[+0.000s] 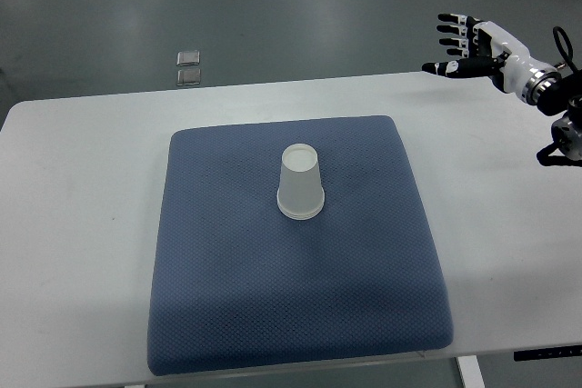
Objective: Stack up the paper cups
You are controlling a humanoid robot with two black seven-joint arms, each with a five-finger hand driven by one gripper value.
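Right hand (468,43): fingers spread, empty, far right above the table (82,188) edge
Cup (300,183): upside down, middle of the blue mat (291,306)

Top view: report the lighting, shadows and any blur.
Top view: even, soft light, no glare; the upside-down paper cup casts hardly any shadow on the blue pad; cup and right hand are sharp; the white table looks bright but not blown out.

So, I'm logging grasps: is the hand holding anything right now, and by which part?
Nothing is held. The right hand is up at the table's far right corner, fingers spread, well clear of the cup standing upside down on the blue mat.
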